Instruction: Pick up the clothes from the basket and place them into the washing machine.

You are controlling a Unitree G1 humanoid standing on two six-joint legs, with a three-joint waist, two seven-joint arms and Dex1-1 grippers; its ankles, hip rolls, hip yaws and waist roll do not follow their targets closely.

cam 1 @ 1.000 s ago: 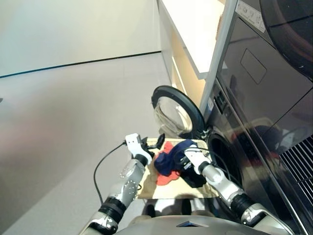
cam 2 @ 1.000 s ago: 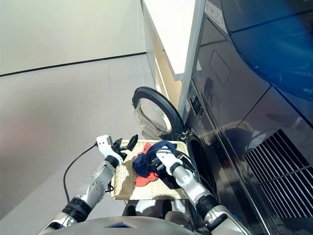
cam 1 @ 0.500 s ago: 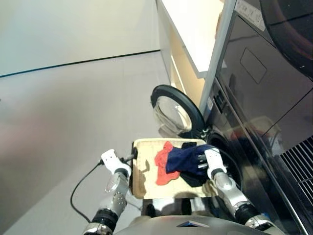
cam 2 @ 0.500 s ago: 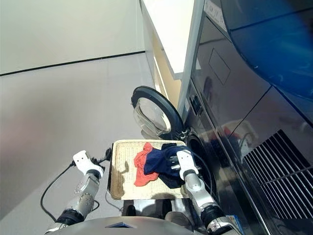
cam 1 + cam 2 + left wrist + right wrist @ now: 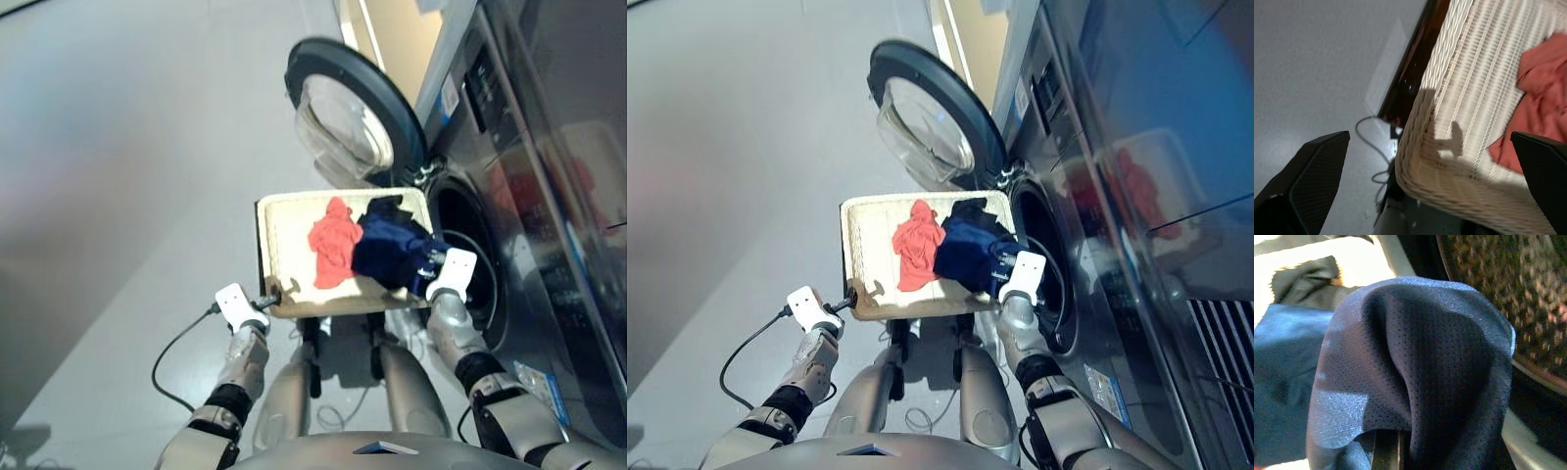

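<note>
The cream wicker basket sits in front of the washing machine, whose porthole is open. In the basket lie the orange-red garment, the black garment at the far side, and the navy blue garment. My right gripper is shut on the navy cloth at the basket's right edge, beside the porthole; the cloth hides its fingers. My left gripper stands open at the basket's near left corner, holding nothing.
The round glass door stands swung open just beyond the basket's far edge. A black cable loops on the grey floor at the left. A dark stand shows under the basket.
The camera has tilted down. My right gripper has dragged the navy garment to the basket's right edge by the porthole. My left arm has drawn back to the basket's near left corner.
</note>
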